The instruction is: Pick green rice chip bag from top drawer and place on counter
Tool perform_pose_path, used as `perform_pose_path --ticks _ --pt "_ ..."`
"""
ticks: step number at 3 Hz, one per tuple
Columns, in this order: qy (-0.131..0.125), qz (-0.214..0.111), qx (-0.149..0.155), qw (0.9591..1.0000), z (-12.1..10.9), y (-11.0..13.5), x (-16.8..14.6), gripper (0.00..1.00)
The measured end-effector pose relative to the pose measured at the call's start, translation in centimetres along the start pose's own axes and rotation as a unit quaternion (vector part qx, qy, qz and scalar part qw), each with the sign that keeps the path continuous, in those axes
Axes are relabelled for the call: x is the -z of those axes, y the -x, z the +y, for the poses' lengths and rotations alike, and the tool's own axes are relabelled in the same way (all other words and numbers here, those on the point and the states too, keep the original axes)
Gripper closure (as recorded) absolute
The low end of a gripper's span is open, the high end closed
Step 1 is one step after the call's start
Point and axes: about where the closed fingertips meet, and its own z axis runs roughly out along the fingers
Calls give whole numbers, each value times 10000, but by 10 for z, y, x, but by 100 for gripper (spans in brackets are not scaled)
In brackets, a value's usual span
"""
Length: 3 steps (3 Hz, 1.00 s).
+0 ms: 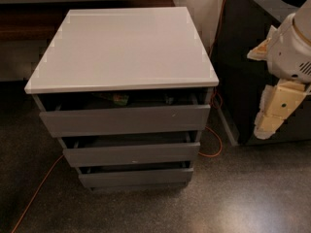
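Observation:
The top drawer [126, 120] of the grey cabinet stands pulled out a little under the white-grey counter [126, 47]. In the dark gap, a bit of the green rice chip bag [116, 99] shows left of centre; most of it is hidden by the counter's edge. My gripper [268, 123] hangs pointing down at the right of the cabinet, about level with the top drawer and well apart from it, with nothing seen in it. The white arm [291, 47] is above it.
Two lower grey drawers [131, 154] are also slightly out. A dark cabinet [243, 81] stands right behind my gripper. An orange cable [39, 193] runs over the speckled floor at the front left, and another loops at the cabinet's right side.

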Motion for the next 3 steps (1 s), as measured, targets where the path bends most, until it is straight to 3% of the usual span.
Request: perform_pose_path --ticks 2,3 --pt "267 -410 566 9972 19 12 -89 0" --pt "275 -895 802 9924 20 30 -158 0"
